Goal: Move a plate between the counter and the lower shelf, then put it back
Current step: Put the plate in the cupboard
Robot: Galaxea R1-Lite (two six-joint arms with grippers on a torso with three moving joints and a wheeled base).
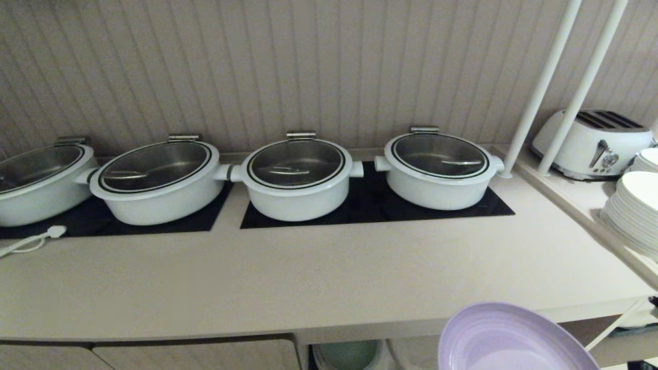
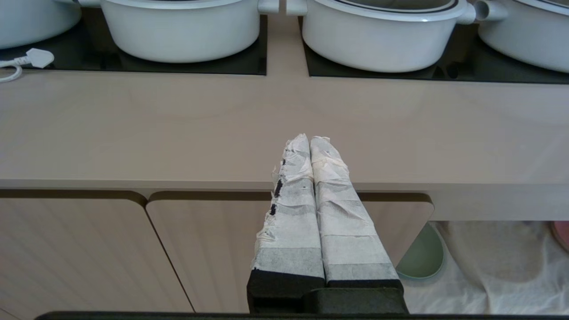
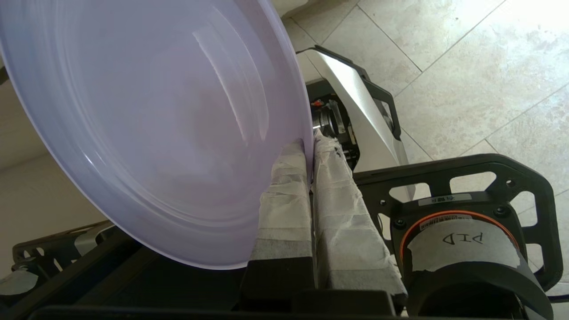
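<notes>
Ribbed beige wall panelling [image 1: 257, 67] behind, pale cabinet doors [image 2: 89, 249] below, sunlit stone-tiled floor [image 3: 466, 66] underfoot.

Only one text is showing clearly: handwritten letters "PID", seen upside down, are standing on a strip of white tape [image 3: 462, 249] stuck on a round black part of the robot. Above it, a small grey label [image 3: 439, 199] is carrying tiny print, too small to read.
</notes>
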